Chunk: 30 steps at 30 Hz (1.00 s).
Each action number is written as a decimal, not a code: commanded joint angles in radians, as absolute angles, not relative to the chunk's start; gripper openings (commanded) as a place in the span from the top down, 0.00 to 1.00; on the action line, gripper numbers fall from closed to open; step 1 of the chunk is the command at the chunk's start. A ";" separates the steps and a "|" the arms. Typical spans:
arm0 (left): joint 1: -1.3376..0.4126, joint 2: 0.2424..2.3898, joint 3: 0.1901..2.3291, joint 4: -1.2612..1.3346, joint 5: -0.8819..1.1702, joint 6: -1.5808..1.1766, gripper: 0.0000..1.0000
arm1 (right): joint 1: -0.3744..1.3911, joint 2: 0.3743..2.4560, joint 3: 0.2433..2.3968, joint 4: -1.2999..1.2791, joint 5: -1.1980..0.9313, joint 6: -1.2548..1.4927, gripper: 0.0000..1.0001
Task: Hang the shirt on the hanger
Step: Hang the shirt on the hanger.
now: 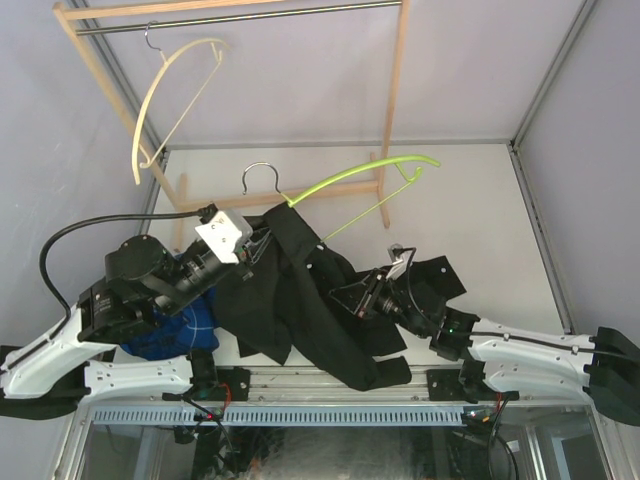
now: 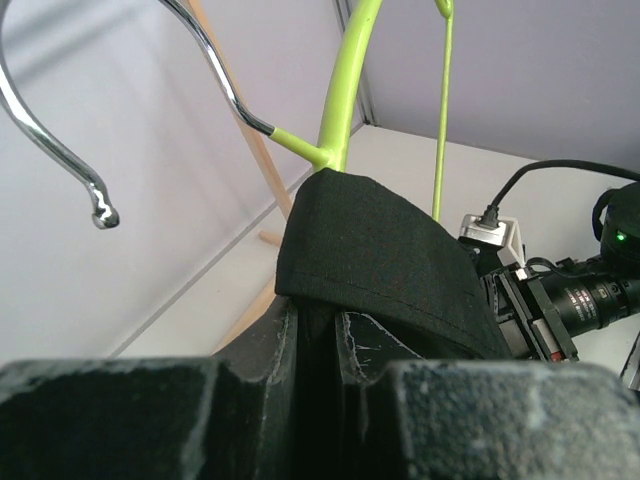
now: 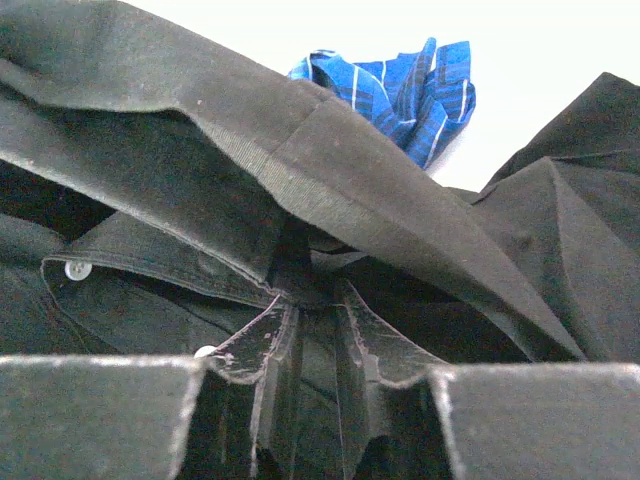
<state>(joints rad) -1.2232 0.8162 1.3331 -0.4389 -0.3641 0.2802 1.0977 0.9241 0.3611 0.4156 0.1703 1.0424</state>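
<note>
Left fingers (image 2: 262,350) nearly closed, pinching shirt (image 1: 300,290) where it drapes over one arm of hanger (image 1: 350,178), which is up off the worktop (image 1: 480,200). Right fingers (image 3: 268,345) narrow, nipping a shirt fold. Rest of shirt heaped on worktop.

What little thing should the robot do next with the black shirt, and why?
Probably lift the right tool, taking its pinch of shirt up toward the bare green arm of the hanger. The left tool holds the hanger up with cloth over only one side; the rest lies heaped on the table.
</note>
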 commanded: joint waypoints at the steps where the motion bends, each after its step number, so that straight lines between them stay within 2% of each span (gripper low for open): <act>1: -1.218 0.792 1.397 -0.368 -0.380 0.280 1.00 | 1.119 0.879 0.349 0.455 0.250 1.061 0.85; 9: -1.218 0.781 1.383 -0.368 -0.386 0.278 1.00 | 1.128 0.807 0.325 0.445 0.313 1.042 1.00; 16: -1.218 0.767 1.371 -0.393 -0.369 0.265 1.00 | 1.075 0.679 0.371 0.288 0.288 0.907 1.00; 20: -1.218 0.753 1.361 -0.416 -0.313 0.268 1.00 | 0.916 0.577 0.443 0.119 0.111 0.788 1.00; 24: -1.218 0.752 1.363 -0.430 -0.287 0.293 1.00 | 0.667 0.518 0.562 -0.062 -0.128 0.700 1.00; 30: -1.218 0.781 1.404 -0.439 -0.271 0.382 1.00 | 0.255 0.595 0.770 -0.211 -0.527 0.601 1.00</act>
